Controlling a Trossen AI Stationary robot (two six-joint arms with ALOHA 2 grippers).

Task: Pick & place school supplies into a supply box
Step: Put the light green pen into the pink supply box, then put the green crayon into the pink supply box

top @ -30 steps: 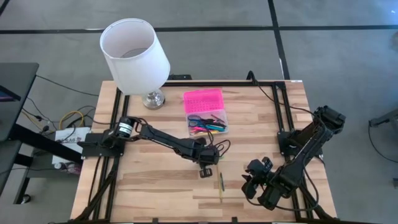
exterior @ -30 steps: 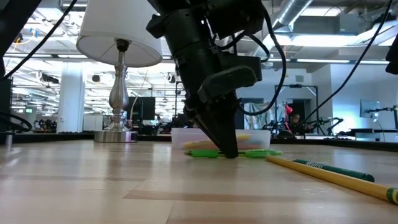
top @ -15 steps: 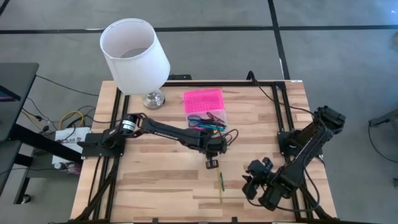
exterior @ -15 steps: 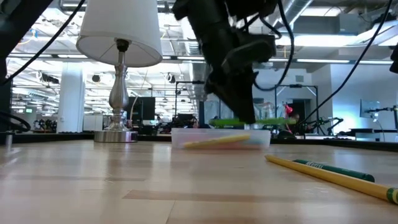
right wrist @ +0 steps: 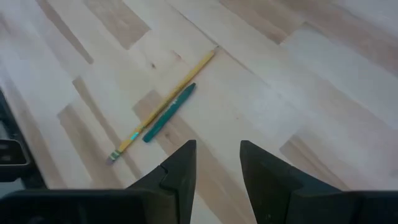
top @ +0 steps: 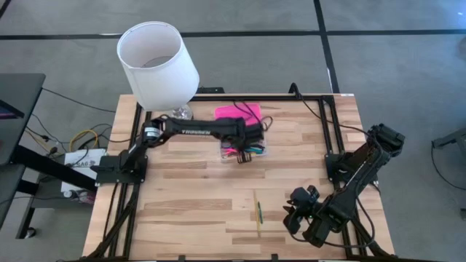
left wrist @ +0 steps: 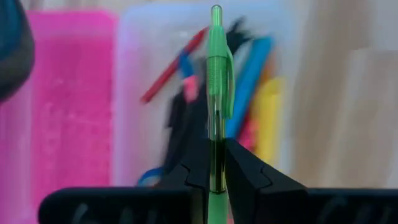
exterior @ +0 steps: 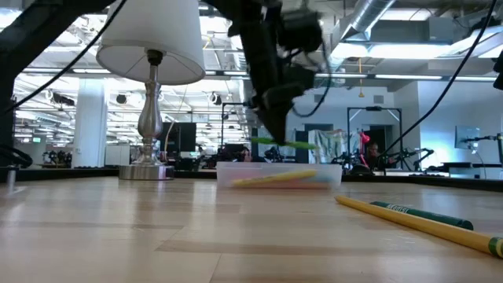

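My left gripper [top: 242, 153] hangs over the supply box's clear base [top: 256, 143], shut on a light green pen [left wrist: 216, 68]. The low view shows the pen [exterior: 289, 145] held just above the box [exterior: 279, 174]. The base holds several pens and markers; its pink lid [top: 237, 111] lies open on the far side. My right gripper [top: 295, 211] is open and empty near the table's near right. A yellow pencil [right wrist: 168, 102] and a dark green pen [right wrist: 169, 112] lie flat side by side on the table in front of it. My left gripper pinches the green pen's barrel [left wrist: 216, 146] between its two fingers, back from the clip end. The fingers come from above and lie across the pen. The pen is lifted clear and roughly level above the box, with its clip end [left wrist: 217, 37] reaching out past the fingers.
A white-shaded lamp [top: 156, 65] stands at the table's far left, its metal base [exterior: 149, 169] beside the box. Black frame rails [top: 342, 131] run along the table's left and right sides. Wood lies between the box and the near edge, bare but for the pencil and dark green pen.
My left gripper, shut on the green pen, has risen from the table's middle and gone toward the far edge, ending over the box's clear base. The pen has been lifted clear of the table and carried along, staying about level.
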